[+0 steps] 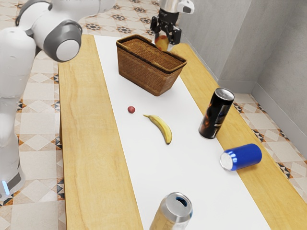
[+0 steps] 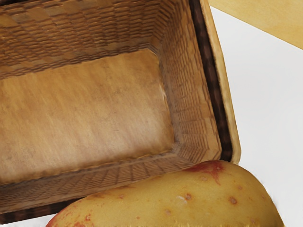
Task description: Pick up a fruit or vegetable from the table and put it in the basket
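Observation:
High at the basket's far side in the exterior view, my gripper (image 1: 166, 34) is shut on a yellow fruit or vegetable with red patches (image 1: 161, 43), mango- or potato-like. The wrist view shows the held yellow piece (image 2: 175, 201) large, overlapping the rim of the brown wicker basket (image 2: 230, 118) near one corner, with the inside floor visible beyond it. The basket (image 1: 144, 72) stands upright on the white strip. A banana (image 1: 162, 128) and a small round red fruit (image 1: 131, 109) lie on the table in front of it.
A black can (image 1: 216, 114) stands at the exterior view's right, near a blue can (image 1: 241, 157) lying on its side. A silver and gold can (image 1: 173, 213) stands at the near end. The wooden table (image 1: 88, 143) borders the white strip; a grey wall (image 1: 216, 38) rises behind.

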Controlling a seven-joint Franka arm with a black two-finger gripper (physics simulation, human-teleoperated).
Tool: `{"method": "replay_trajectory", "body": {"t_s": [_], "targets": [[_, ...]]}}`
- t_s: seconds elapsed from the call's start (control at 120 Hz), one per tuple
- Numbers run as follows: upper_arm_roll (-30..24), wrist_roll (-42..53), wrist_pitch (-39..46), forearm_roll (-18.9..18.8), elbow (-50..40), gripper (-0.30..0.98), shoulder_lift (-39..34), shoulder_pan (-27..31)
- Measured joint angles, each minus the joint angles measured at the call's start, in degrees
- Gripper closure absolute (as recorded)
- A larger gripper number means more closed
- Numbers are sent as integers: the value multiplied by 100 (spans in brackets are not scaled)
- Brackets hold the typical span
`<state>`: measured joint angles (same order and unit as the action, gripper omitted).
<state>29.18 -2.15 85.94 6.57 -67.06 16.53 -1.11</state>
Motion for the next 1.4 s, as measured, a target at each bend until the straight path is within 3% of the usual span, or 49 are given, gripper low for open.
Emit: {"method": "replay_trajectory", "body": {"t_s": [0.35,0.625,0.7,0.792,1.4], "targets": [[7,88,-57,250,210,31,414,741],[-4,154,56,252,434,31,641,919],[-10,173,82,275,431,16,645,918],[-4,191,100,295,429,10,645,918],[-10,232,179,361,428,1,636,920]]}}
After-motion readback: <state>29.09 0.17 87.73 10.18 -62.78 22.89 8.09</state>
